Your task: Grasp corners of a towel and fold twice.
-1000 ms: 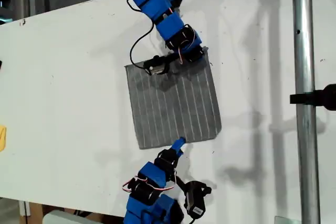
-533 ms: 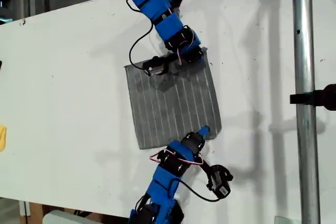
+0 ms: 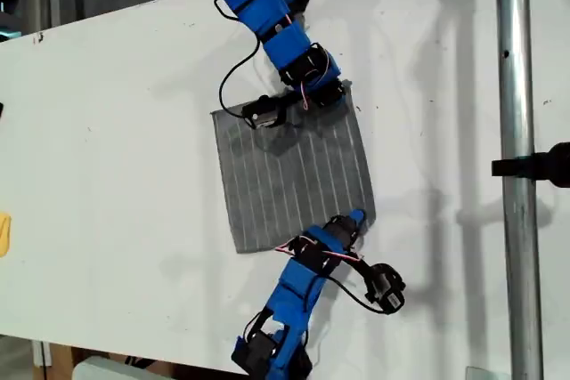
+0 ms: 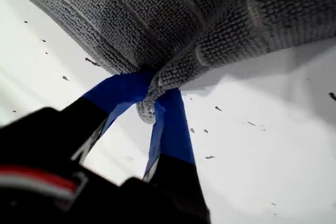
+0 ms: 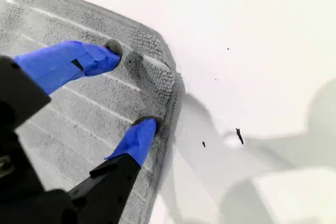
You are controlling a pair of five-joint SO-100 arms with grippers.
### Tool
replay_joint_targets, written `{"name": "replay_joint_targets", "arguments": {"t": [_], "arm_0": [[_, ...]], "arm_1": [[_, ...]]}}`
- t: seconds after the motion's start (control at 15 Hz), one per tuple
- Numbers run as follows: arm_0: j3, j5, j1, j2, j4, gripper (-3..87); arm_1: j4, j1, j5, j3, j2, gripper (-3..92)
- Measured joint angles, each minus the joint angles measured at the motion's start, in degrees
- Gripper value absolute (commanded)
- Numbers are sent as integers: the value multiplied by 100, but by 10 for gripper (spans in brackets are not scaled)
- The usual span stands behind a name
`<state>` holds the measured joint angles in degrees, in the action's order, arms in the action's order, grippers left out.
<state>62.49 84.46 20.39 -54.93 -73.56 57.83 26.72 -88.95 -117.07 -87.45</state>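
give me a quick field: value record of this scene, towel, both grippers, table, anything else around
towel: grey, white stripes, spread flat on the table, not yet folded
my first gripper: shut on a towel corner, cloth bunched between its blue fingers
my second gripper: open, fingertips resting on the towel beside another corner
arm positions: one reaches in from the exterior view's top, the other from its bottom, at opposite towel edges
table: white, speckled with small dark marks
metal pole: upright along the exterior view's right, apart from the towel

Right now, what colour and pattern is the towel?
The towel is dark grey with thin parallel white stripes, clearest in the exterior view.
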Motion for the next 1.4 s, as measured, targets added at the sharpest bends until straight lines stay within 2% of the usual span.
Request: {"name": "replay_joint_targets", "arguments": {"t": [0.27, 0.33, 0.4, 0.53, 0.6, 0.93, 1.07, 1.4], "arm_0": [[-132, 281, 141, 677, 378, 274], [-167, 343, 141, 800, 475, 227], [-211, 352, 167, 949, 545, 130], [-211, 457, 185, 1090, 606, -4], [-176, 554, 185, 1081, 606, -29], [-79, 633, 193, 1011, 580, -29], [-308, 527, 158, 765, 264, -29], [-439, 492, -70, -650, -1195, -29]], "arm_1": [[0, 0, 0, 0, 0, -2], [0, -9, 0, 0, 0, -2], [0, -18, 0, 0, 0, -2], [0, -18, 0, 0, 0, -2], [9, -18, 0, 0, 0, -2], [88, -26, 9, 0, -26, -2], [185, -26, 18, -9, -237, -2], [1046, 9, 70, 308, -1538, -3]]}}
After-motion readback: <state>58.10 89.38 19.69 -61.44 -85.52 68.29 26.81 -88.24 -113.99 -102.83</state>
